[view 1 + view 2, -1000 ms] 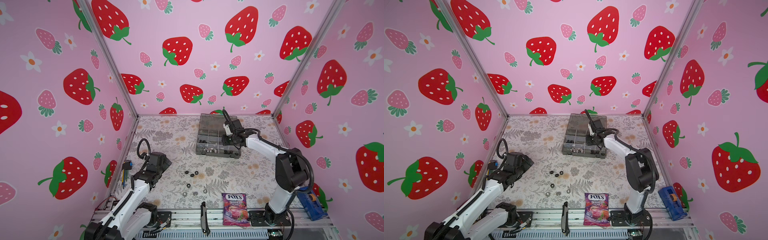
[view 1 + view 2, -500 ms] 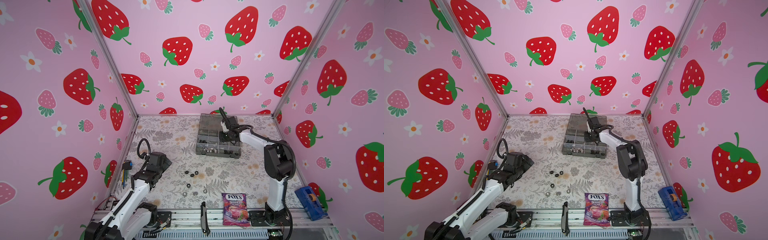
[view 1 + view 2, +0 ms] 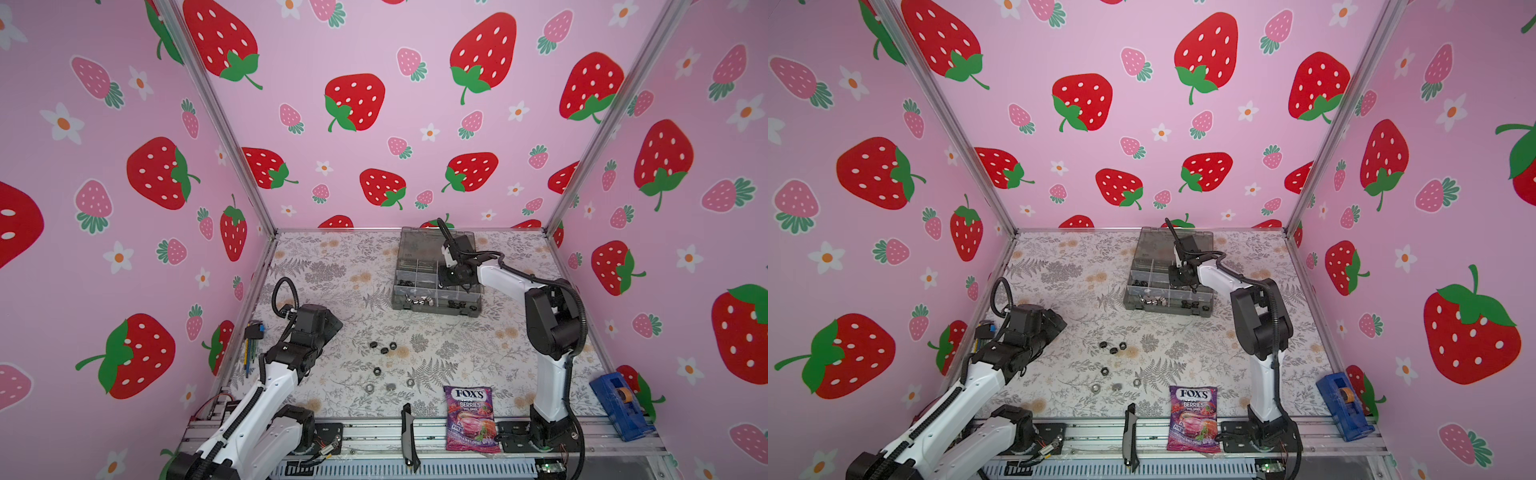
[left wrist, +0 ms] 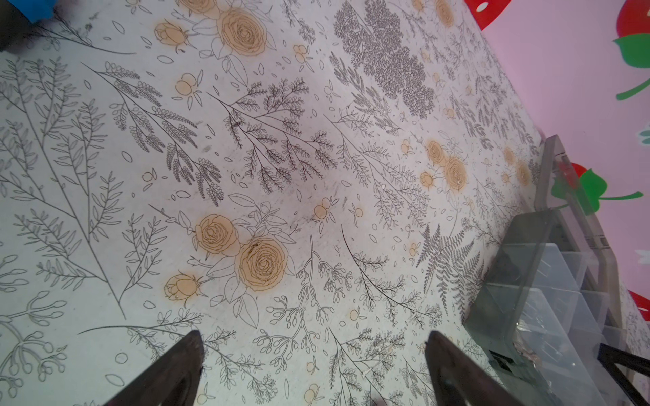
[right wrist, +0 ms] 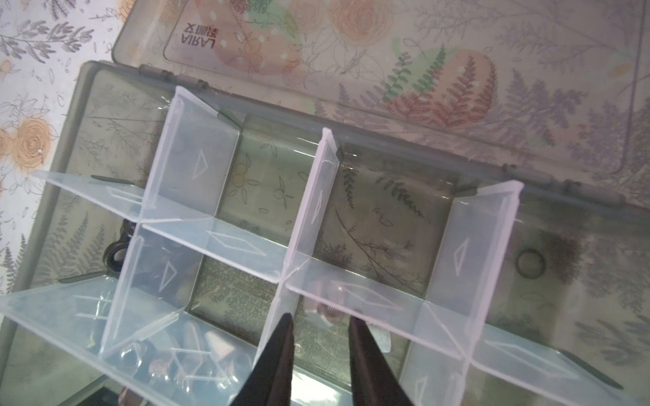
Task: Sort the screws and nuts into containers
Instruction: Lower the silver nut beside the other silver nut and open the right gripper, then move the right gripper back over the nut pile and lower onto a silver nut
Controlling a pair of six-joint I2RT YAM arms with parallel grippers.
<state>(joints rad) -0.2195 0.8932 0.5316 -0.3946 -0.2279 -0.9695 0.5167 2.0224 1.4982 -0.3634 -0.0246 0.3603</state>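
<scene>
Over on the left, the left gripper (image 4: 314, 348) is hovering low above the bare floral table (image 3: 332, 266), its jaws spread wide and gripping nothing. Moving right, seven loose nuts (image 3: 384, 350) are lying on the near middle of the table: three black ones are clustering together, a fourth is sitting just nearer, and three silvery ones are lining up nearest the front edge.

Farther back and right of centre, the containers (image 3: 440, 309) are sitting with the lid (image 3: 419, 243) lying flat open on the far side. In both top views, the left compartment of the near row is holding shiny silver nuts (image 3: 417, 299). The right one is holding small black pieces (image 3: 457, 304), too small to tell whether nuts or screws. A few black nuts (image 3: 405, 283) are resting in the left compartment just behind.

The right gripper (image 5: 320, 320) is hanging over the middle of the box beside a clear divider (image 5: 316, 197). Its jaws are standing slightly parted with nothing pinched between them, and a pale blurred piece (image 5: 329, 313) is lying beneath the tips.

Compared with a second ago, the right arm's elbow is standing closer to the middle, uncovering the blue box (image 3: 619, 407) at the near right. The left arm and the loose nuts are lying where they were.
</scene>
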